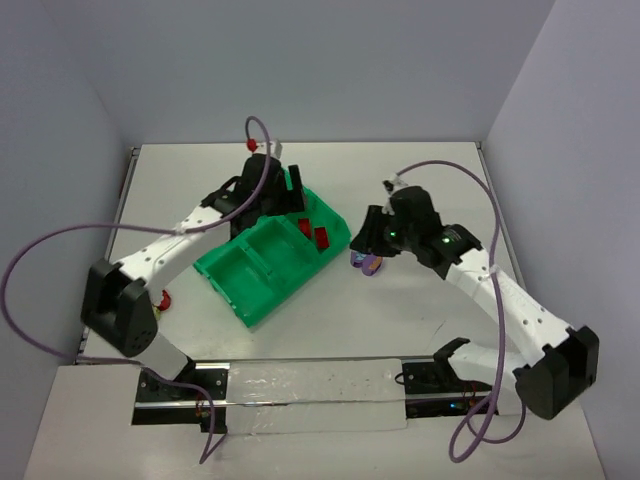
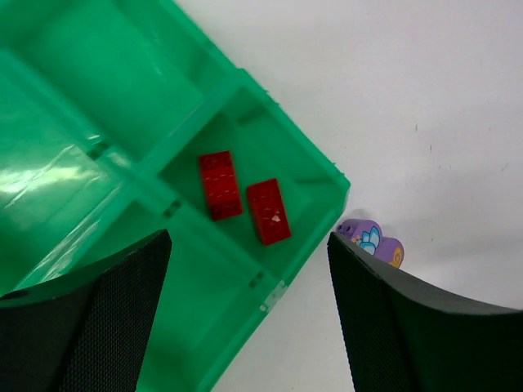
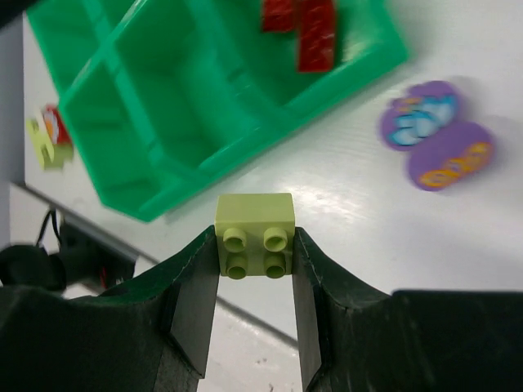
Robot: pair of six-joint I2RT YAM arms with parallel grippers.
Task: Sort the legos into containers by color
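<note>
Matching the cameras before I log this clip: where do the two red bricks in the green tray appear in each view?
Top external: red bricks near centre, in the rightmost corner compartment of the green tray.
Left wrist: centre of picture, side by side in that compartment.
Right wrist: top edge, partly cropped, above the held yellow-green brick.
Shared landmark: the purple piece on the table just outside that tray corner.

L claw over tray far end, near sections unblocked, purple pcs beside

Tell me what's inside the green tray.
Two red lego bricks lie in one corner compartment of the green tray. Other visible compartments look bare; the left arm hides its far end.
</note>
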